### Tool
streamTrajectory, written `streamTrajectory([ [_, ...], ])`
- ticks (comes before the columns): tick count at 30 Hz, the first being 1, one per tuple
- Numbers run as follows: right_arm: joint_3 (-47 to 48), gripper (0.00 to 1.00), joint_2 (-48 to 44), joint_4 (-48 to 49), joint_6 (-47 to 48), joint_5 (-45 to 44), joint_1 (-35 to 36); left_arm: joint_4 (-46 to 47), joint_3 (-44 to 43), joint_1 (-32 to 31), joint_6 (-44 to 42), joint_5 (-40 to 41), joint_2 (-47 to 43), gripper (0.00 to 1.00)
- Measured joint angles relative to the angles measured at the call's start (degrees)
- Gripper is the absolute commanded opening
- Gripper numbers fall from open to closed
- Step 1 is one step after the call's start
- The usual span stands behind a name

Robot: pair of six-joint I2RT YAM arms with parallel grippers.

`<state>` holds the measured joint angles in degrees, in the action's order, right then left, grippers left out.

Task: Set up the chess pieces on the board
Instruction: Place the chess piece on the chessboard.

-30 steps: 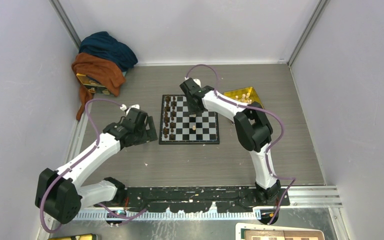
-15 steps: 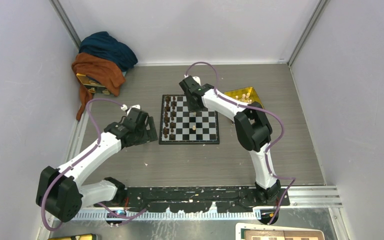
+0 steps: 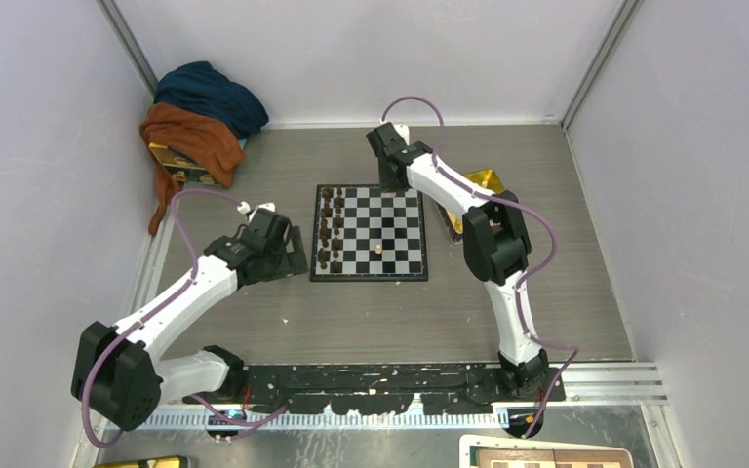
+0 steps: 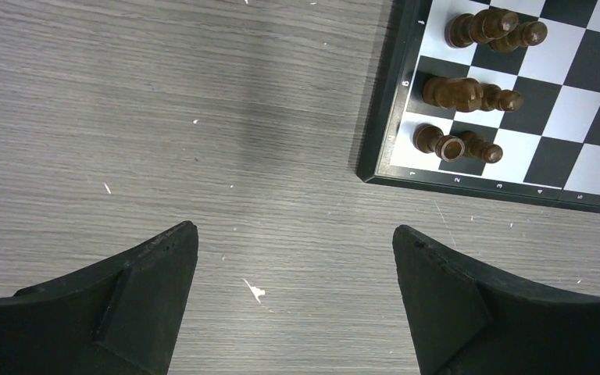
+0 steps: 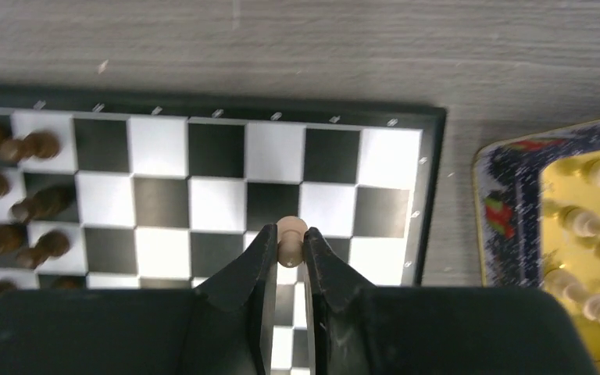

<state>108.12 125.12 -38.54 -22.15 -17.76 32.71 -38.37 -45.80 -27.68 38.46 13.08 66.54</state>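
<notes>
My right gripper (image 5: 289,238) is shut on a small light-tan pawn (image 5: 291,232), whose base sticks out past the fingertips. It hangs over the far right part of the board (image 5: 203,105). From above, the right gripper (image 3: 390,171) is at the far edge of the board (image 3: 369,278). One tan piece (image 3: 378,249) stands near the board's middle. Dark brown pieces (image 3: 329,229) fill its left columns. My left gripper (image 4: 295,234) is open and empty over bare table, just left of the board's near left corner (image 4: 375,117).
A yellow tray (image 5: 508,211) holding several tan pieces (image 5: 594,226) lies right of the board and is partly hidden under the right arm in the top view (image 3: 478,180). A heap of blue and orange cloth (image 3: 200,117) sits in the far left corner. Walls enclose the table.
The right gripper has risen from the board's middle and moved toward its far edge, carrying the tan pawn. The left arm has not moved.
</notes>
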Motion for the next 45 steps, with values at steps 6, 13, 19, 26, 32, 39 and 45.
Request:
streamTrajectory([
  [6, 4.04, 0.01, 4.92, -1.05, 0.55, -0.57, -3.5, 0.0, -0.17, 0.0, -0.17, 0.0, 0.83, 0.95],
  [13, 6.84, 0.01, 7.8, -2.67, 1.01, -0.5, -4.74, 0.0, -0.37, 0.0, -0.17, -0.02, 1.92, 0.95],
  [19, 9.97, 0.01, 8.76, -3.61, 1.07, 0.11, -4.7, 0.2, -1.03, 0.0, -0.17, -0.02, 2.47, 0.95],
  [26, 12.28, 0.01, 10.93, -4.52, 1.07, 1.01, -4.7, 0.44, -1.03, 0.0, -0.17, -0.02, 3.15, 0.95],
  [32, 12.44, 0.14, 11.15, -5.01, 1.07, 1.4, -4.7, 0.44, -1.03, 0.0, -0.15, -0.02, 3.28, 0.95],
  [39, 12.31, 0.43, 11.15, -5.05, 1.36, 1.7, -4.7, 0.39, -1.09, 0.0, -0.13, -0.02, 3.34, 1.0],
  [45, 11.87, 0.45, 11.13, -5.07, 2.51, 1.9, -4.68, 0.39, -1.16, 0.0, 0.04, -0.02, 3.32, 1.0],
])
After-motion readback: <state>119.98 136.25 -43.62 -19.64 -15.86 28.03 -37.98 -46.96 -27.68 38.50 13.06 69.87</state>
